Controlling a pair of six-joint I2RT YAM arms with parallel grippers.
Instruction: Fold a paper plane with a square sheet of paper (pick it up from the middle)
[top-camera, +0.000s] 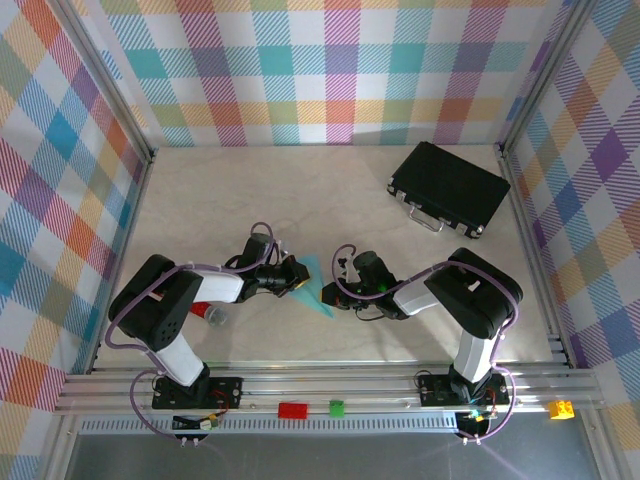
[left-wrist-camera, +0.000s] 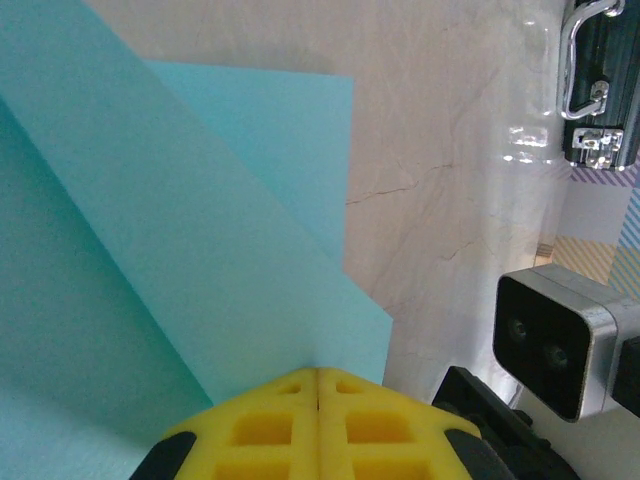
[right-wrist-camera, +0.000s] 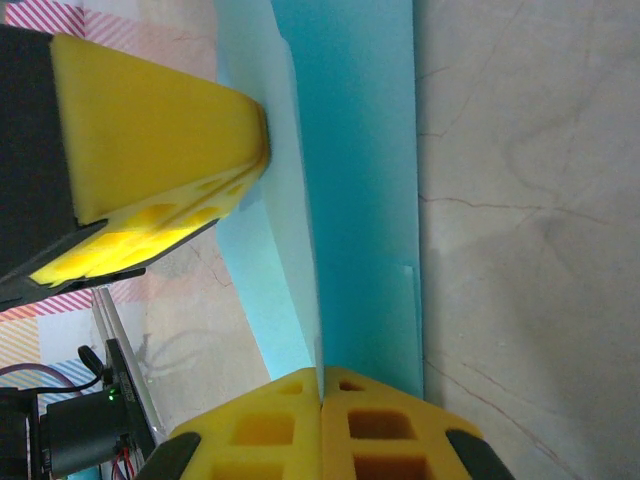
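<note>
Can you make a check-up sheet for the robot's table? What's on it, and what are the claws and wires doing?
Surface: pale marbled table, no spills seen.
Job's things: blue paper, folded in layers, between the two grippers.
Clutter: black case at the far right; small red thing by the left arm; red brick, green brick and yellow brick along the near edge.
Grippers: left gripper shut on the paper; right gripper shut on the paper too.
Cables: purple cables looped along both arms.
Surroundings: checked walls on three sides.
</note>
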